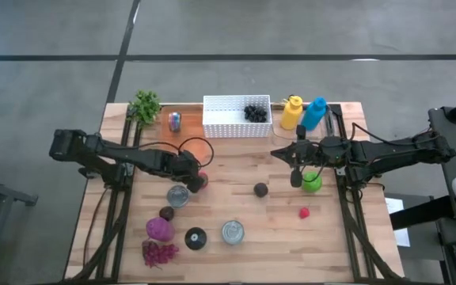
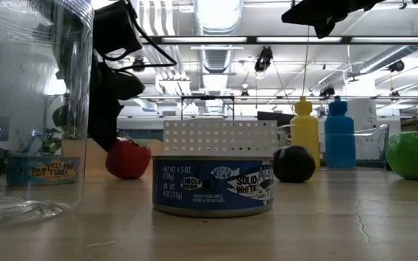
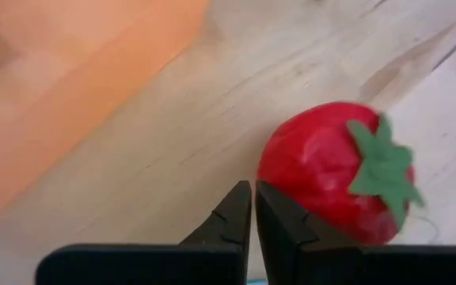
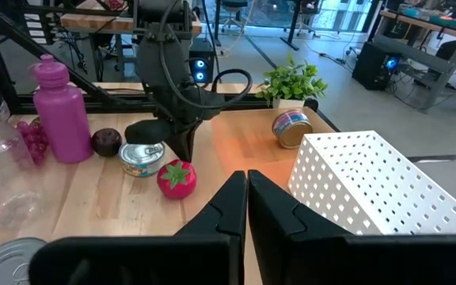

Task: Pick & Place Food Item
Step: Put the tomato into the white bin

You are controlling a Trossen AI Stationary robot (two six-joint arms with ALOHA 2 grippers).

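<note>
At the table's left-centre, your left gripper (image 1: 199,181) stands clenched and empty just beside the red tomato (image 3: 335,182), which lies on the wood near the orange mat (image 1: 194,149). Your right gripper (image 1: 295,179) hangs clenched, empty, by the green pepper (image 1: 313,182).

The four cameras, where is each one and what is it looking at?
High: above, facing straight down; both arms, left gripper, right gripper.
Low: at tabletop height, facing across a tuna can; arms hang from above.
Left wrist: on the left arm, facing the tomato past shut fingers.
Right wrist: on the right arm, facing the left arm; shut fingers.
Shared: the tomato shows in all four.
</note>
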